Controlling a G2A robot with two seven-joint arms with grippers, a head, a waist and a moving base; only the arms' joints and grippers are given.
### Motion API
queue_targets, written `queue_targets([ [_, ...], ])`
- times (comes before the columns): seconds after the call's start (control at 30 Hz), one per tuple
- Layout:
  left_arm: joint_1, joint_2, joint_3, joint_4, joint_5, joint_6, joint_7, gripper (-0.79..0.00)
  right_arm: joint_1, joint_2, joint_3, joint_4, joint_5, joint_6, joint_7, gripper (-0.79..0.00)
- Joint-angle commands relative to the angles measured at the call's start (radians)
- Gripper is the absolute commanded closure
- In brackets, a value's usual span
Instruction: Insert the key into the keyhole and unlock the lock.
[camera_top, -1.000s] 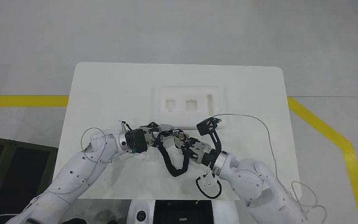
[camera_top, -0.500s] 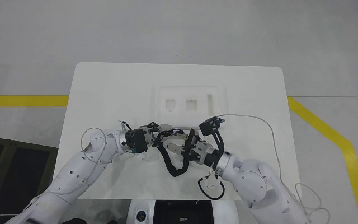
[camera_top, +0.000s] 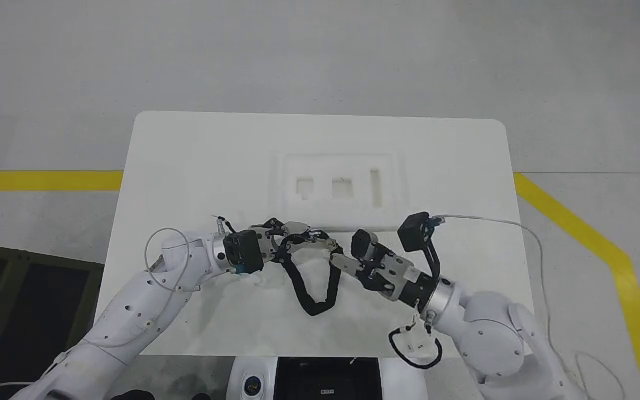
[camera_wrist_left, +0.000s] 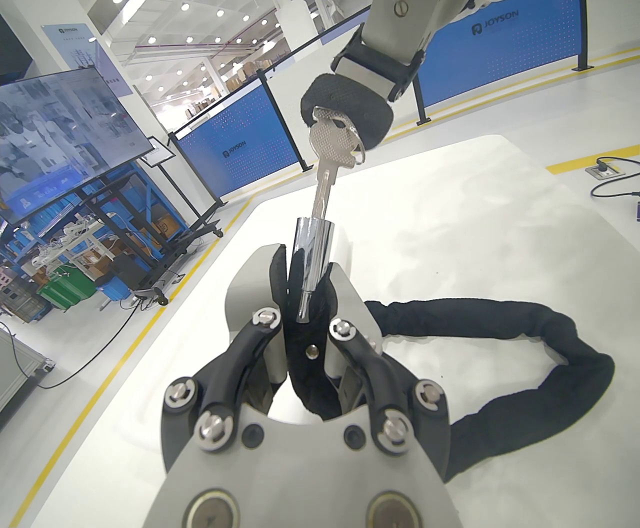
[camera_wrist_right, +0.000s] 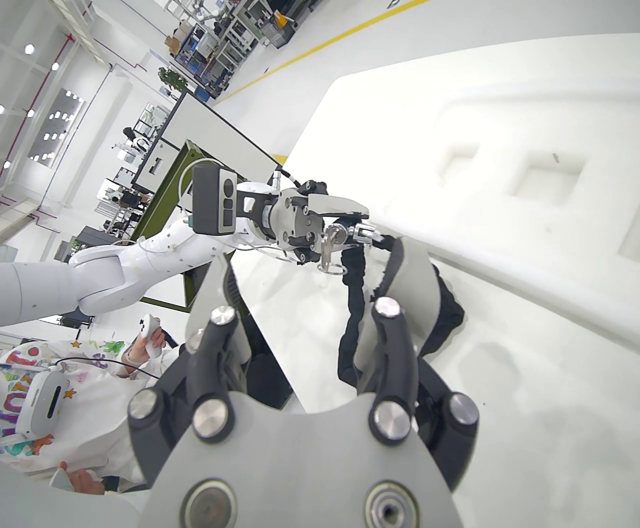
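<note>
The lock cylinder (camera_wrist_left: 312, 260) was clamped in the left gripper (camera_wrist_left: 305, 280) above the table's (camera_top: 180, 150) near middle, with the key (camera_wrist_left: 330, 145) set in its keyhole. The right gripper (camera_top: 358, 245) was held open just to its right. The small, stiff, slick key was judged best pinched flat across its bow.

We see a polished, glossy metal lock (camera_wrist_left: 312, 260) and a silvery metal key (camera_wrist_left: 330, 150) with a stippled bow. The cable (camera_wrist_left: 500, 320) wears matt black cloth. The tabletop (camera_wrist_left: 475, 225) is smooth, faintly glossy white; the tray (camera_top: 340, 162) looks like matt foam.

Bright, even overhead light, soft shadows
</note>
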Motion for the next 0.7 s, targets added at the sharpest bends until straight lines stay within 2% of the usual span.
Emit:
queue_targets([
  [0.0, 0.008, 0.000, -0.003, -0.015, -0.006, 0.000, -0.026, 0.000, 0.000, 0.004, 0.022, 0.008, 0.003, -0.043, 0.015, 0.000],
  [0.17, 0.017, 0.001, -0.014, -0.033, -0.006, -0.018, -0.049, 0.000, 0.029, 0.014, 0.061, 0.037, -0.026, -0.168, 0.045, 0.000],
  [0.3, 0.020, 0.002, -0.017, -0.039, -0.022, -0.062, -0.053, 0.000, 0.054, 0.019, 0.079, 0.081, -0.041, -0.304, 0.005, 0.000],
  [0.43, 0.014, -0.003, -0.010, -0.029, -0.061, -0.116, -0.035, 0.000, 0.087, 0.016, 0.051, 0.152, -0.024, -0.442, -0.080, 0.000],
  [0.67, 0.004, -0.013, 0.008, 0.011, -0.110, -0.162, -0.010, 0.000, 0.136, -0.009, -0.051, 0.261, -0.028, -0.526, -0.316, 0.000],
])
